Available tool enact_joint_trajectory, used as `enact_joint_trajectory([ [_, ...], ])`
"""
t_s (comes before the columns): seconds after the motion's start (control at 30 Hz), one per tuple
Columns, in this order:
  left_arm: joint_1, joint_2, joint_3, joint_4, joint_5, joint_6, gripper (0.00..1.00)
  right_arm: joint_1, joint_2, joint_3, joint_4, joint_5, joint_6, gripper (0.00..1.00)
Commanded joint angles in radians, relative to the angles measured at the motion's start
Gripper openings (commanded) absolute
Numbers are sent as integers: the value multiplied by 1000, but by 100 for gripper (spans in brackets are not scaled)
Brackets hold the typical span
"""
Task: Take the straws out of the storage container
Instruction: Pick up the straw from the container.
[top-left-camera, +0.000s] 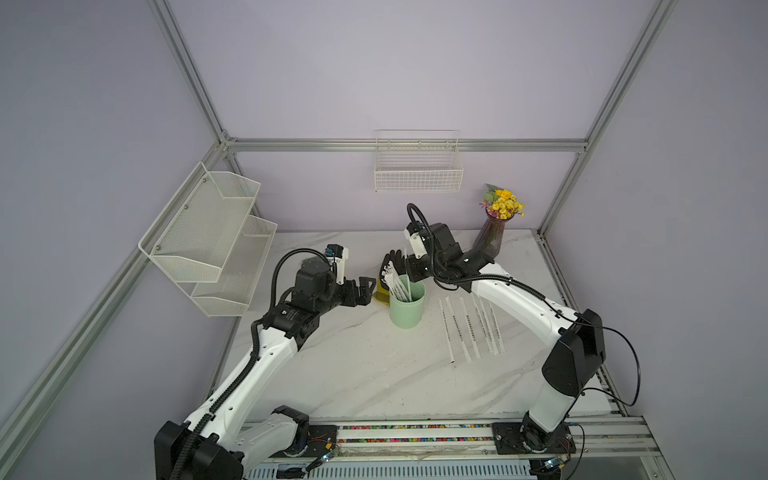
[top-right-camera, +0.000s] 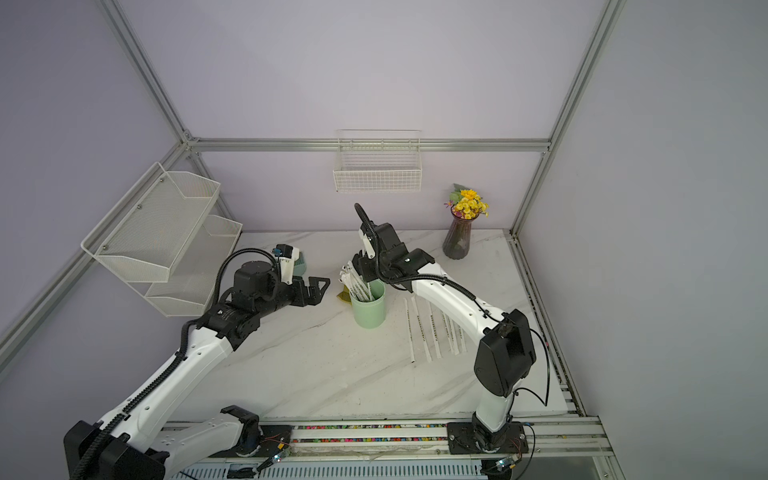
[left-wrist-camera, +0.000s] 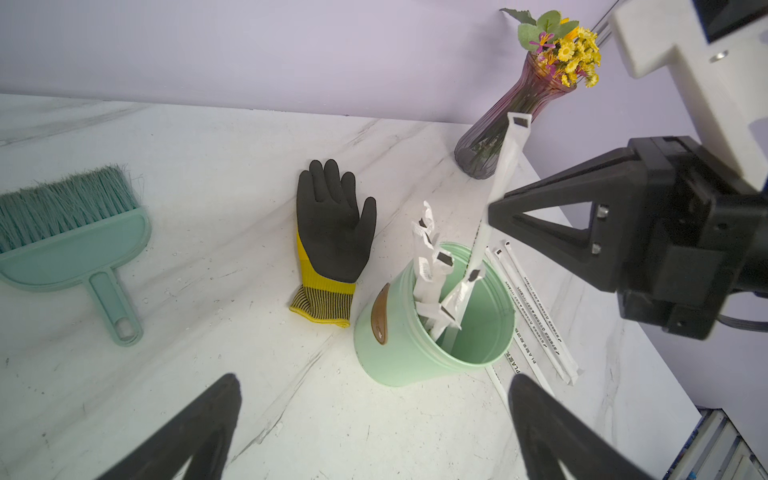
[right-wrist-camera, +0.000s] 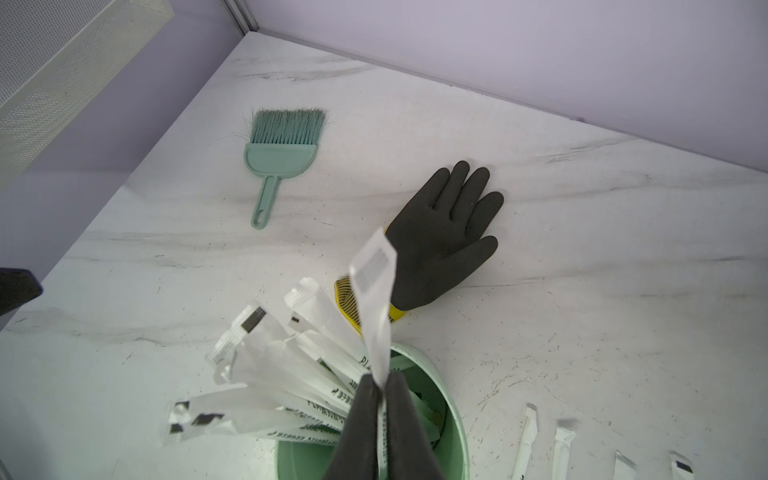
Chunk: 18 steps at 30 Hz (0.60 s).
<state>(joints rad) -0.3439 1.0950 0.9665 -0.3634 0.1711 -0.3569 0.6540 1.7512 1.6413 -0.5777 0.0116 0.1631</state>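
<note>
Right wrist | right gripper (right-wrist-camera: 380, 386) pinching one straw (right-wrist-camera: 374, 282) | cup (right-wrist-camera: 455, 415) holds straws (right-wrist-camera: 286, 374) | left gripper (top-left-camera: 365, 290) spread

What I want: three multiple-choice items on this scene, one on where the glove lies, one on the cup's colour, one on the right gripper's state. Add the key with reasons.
1. The glove lies: A) flat on the table beside the cup; B) inside the cup; C) draped over the cup's rim.
2. The cup is: A) red; B) mint green; C) black.
3. The right gripper is: A) wide open; B) shut on the glove; C) shut on a straw.
Key: 1 A, both wrist views show it flat on the marble by the cup; 2 B, its wall is pale green in every view; 3 C, its jaws pinch one straw raised above the rest.
</note>
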Motion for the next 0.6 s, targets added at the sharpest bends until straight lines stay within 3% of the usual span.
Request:
enact_joint_trajectory([
  [0.0,-4,-23,26,3,0,0,100,7,-56,-4,-16,34,-2,9],
  [0.57,-4,-18,32,20,3,-2,100,5,-326,63,-99,145,-9,6],
])
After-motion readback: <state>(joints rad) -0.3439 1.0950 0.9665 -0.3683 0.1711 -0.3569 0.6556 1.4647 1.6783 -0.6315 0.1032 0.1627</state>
